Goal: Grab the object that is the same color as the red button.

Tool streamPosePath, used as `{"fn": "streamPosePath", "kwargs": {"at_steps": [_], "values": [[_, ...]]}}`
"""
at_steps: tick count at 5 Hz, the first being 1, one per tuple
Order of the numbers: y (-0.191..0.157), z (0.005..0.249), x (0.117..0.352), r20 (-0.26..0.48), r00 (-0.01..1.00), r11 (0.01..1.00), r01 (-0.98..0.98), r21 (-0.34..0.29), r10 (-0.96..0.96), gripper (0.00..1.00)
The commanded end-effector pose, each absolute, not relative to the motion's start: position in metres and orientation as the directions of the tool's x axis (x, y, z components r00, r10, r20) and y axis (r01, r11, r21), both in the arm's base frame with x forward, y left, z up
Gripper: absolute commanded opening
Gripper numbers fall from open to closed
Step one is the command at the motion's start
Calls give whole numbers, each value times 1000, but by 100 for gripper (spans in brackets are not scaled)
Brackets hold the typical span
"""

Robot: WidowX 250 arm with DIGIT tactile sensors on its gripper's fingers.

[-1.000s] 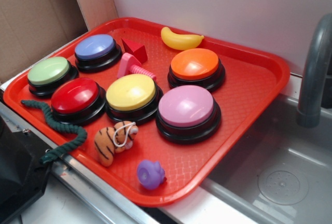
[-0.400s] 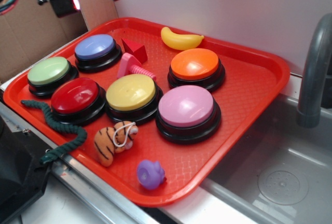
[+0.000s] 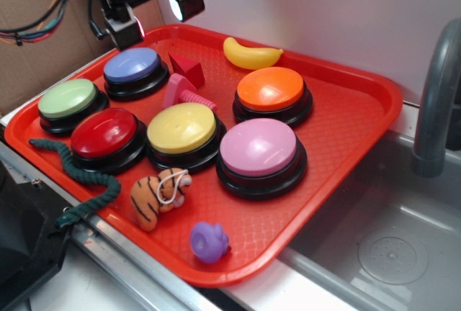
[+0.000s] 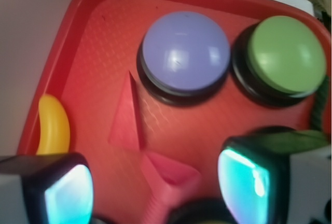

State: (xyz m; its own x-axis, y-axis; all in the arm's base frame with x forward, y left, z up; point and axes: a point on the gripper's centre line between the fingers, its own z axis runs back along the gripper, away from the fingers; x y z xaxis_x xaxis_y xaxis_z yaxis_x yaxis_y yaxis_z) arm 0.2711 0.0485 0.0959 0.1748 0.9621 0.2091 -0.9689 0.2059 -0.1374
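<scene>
The object, a small dark red wedge [image 3: 188,69] [image 4: 126,115], lies on the red tray [image 3: 346,138] between the purple button [image 3: 132,66] and the pink bolt toy [image 3: 184,93]. The red button [image 3: 104,132] sits at the tray's front left, mostly hidden behind the right finger in the wrist view. My gripper [image 3: 150,13] [image 4: 155,193] hangs open in the air above the tray's back left corner, over the purple button and the wedge, holding nothing. Between its pads [image 4: 244,182] the wrist view shows the pink bolt head [image 4: 171,180], with the wedge just beyond.
Green [image 3: 67,98], yellow [image 3: 181,129], orange [image 3: 271,88] and pink [image 3: 258,147] buttons fill the tray. A toy banana [image 3: 251,55], a striped plush tiger [image 3: 157,194], a purple toy [image 3: 209,241] and a green rope [image 3: 85,178] lie there too. A sink [image 3: 389,246] and faucet [image 3: 436,102] are right.
The gripper has come down and to the right from the top left corner and now hangs lower over the tray's back left. Nothing on the tray has moved.
</scene>
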Motion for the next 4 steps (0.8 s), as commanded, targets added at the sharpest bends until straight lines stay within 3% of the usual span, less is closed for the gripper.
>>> {"fn": "streamPosePath", "kwargs": {"at_steps": [1, 3, 4], "values": [[80, 66, 290, 265, 89, 139, -974, -179, 960, 100], [75, 42, 303, 227, 95, 136, -976, -172, 969, 100], [72, 35, 301, 171, 110, 142, -972, -189, 979, 100]]}}
